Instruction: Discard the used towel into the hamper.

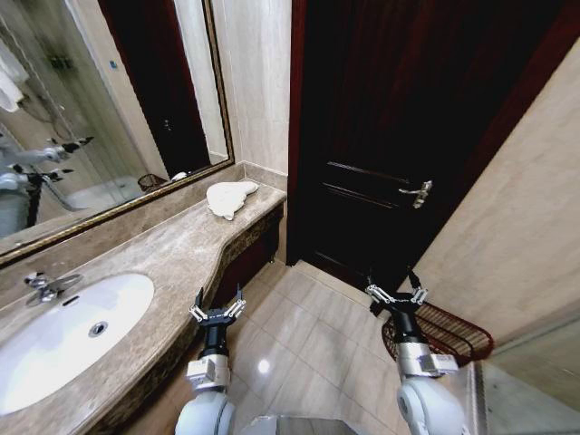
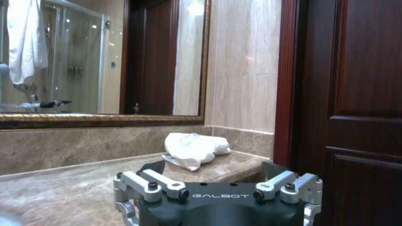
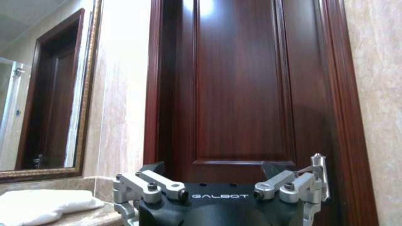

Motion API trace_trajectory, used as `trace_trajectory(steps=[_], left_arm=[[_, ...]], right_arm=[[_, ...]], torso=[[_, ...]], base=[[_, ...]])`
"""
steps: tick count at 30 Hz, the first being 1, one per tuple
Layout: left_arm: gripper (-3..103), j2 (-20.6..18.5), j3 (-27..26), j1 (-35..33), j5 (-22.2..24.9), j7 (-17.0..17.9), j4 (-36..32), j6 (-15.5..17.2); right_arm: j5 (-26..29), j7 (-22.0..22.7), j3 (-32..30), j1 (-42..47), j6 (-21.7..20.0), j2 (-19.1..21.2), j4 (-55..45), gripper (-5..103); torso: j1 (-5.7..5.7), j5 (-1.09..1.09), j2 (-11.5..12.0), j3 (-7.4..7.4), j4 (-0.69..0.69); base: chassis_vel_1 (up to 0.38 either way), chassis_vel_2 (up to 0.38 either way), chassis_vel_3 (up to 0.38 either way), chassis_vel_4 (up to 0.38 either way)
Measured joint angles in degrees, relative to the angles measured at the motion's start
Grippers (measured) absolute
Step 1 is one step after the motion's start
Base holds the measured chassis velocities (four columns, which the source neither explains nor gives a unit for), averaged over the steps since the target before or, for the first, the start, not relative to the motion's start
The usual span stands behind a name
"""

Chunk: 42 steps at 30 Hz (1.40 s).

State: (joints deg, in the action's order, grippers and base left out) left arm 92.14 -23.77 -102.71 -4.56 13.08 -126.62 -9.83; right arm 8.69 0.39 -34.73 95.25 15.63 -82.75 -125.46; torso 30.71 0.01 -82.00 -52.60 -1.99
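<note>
The used towel [image 1: 231, 197] is a crumpled white bundle lying at the far end of the marble counter [image 1: 172, 249], close to the wall corner. It also lies ahead in the left wrist view [image 2: 193, 149], and the right wrist view catches it at the edge [image 3: 44, 205]. The hamper [image 1: 446, 333], a reddish-brown openwork basket, stands on the floor by the right wall. My left gripper [image 1: 217, 308] hovers open beside the counter's front edge, well short of the towel. My right gripper [image 1: 396, 292] is open too, raised just in front of the hamper, holding nothing.
A white sink [image 1: 68, 331] with a chrome tap [image 1: 45, 285] sits in the near counter. A framed mirror [image 1: 109, 100] runs along the wall behind it. A dark wooden door [image 1: 408, 127] with a metal handle [image 1: 417, 192] closes the far end. Tiled floor [image 1: 299, 335] lies between counter and hamper.
</note>
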Motion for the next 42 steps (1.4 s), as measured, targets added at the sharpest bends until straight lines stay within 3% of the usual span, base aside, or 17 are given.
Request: trace_trajectory(steps=[8, 12, 19, 30, 37, 42], left_arm=[[100, 0.0, -0.01, -0.03, 0.0, 0.63, -0.22, 0.44], [100, 0.0, -0.13, 0.2, 0.16, 3.38, -0.29, 1.94], [100, 0.0, -0.15, 0.38, 0.43, 4.6, -0.72, 2.73], [100, 0.0, -1.15, 0.55, 0.27, 7.93, -2.17, 7.57], [100, 0.0, -2.95, 1.21, 3.95, 6.49, -3.81, 7.29], [100, 0.0, -4.42, 1.52, 6.37, 5.73, -5.42, 8.96]], right_arm=[[0.0, -0.09, 0.12, -0.13, 0.04, -0.06, 0.0, 100], [-0.02, -0.12, 0.16, -0.17, 0.05, -0.09, -0.04, 100], [-0.18, -0.11, 0.18, -0.21, 0.03, -0.12, -0.36, 100], [-1.38, 2.09, 0.3, 0.46, 0.79, -0.48, -0.62, 100], [-3.53, 3.11, 0.08, -0.45, 2.03, -0.32, -0.11, 100], [-3.38, 2.99, 0.31, -0.61, 2.02, -0.23, -0.19, 100]], torso=[[0.0, -0.01, 0.0, 0.0, -0.01], [-0.01, -0.01, -0.01, 0.01, 0.0], [0.0, -0.02, -0.01, 0.0, 0.0], [0.0, 0.0, -0.01, 0.0, 0.0], [0.05, -0.01, 0.0, -0.01, -0.02], [0.01, -0.02, 0.0, 0.0, 0.01]], base=[[-0.133, 0.137, 0.127, -0.131], [-0.146, 0.137, 0.138, -0.141], [-0.17, 0.16, 0.168, -0.15], [-0.187, 0.188, 0.187, -0.183], [-0.165, 0.16, 0.169, -0.139], [-0.036, 0.026, -0.004, -0.001]])
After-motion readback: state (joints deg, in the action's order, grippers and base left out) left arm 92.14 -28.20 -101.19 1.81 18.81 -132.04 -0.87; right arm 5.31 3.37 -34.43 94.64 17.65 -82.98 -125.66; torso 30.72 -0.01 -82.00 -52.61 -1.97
